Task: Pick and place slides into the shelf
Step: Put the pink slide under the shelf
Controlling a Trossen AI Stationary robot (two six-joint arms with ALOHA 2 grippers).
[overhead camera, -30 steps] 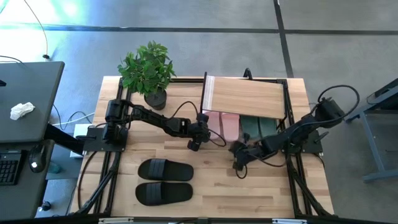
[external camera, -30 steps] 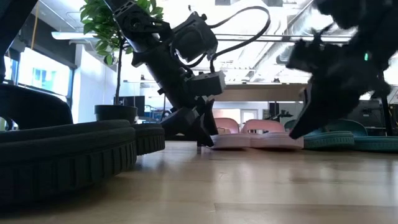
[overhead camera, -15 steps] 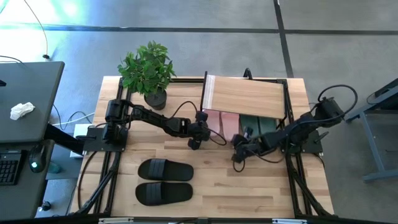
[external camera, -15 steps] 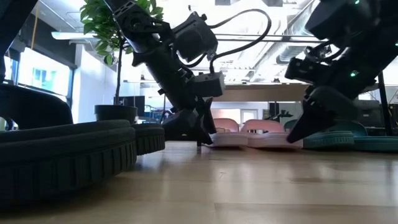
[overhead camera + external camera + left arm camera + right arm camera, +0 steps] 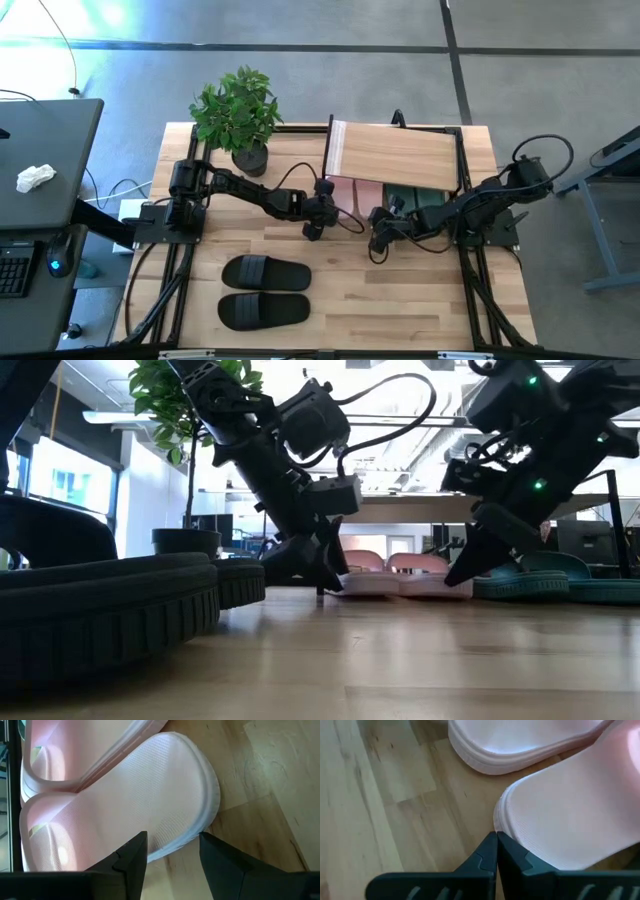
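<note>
Left gripper (image 5: 170, 857), fingers parted, sits at the heel of a pink slide (image 5: 345, 196) whose toe end is hidden under the shelf (image 5: 393, 154); its long axis runs into the shelf. Right gripper (image 5: 496, 851), pinched shut, touches the second pink slide (image 5: 575, 820). Green slides (image 5: 415, 203) lie mostly covered. Black slides (image 5: 264, 290) rest crosswise, nearer the front than both grippers.

Your wooden table (image 5: 330, 300) and its load.
On it you had the black slides (image 5: 265, 290) near the front, a potted plant (image 5: 240, 115) at the back, and the shelf (image 5: 395, 155) over pink slides (image 5: 355, 197) and green slides (image 5: 412, 203).
</note>
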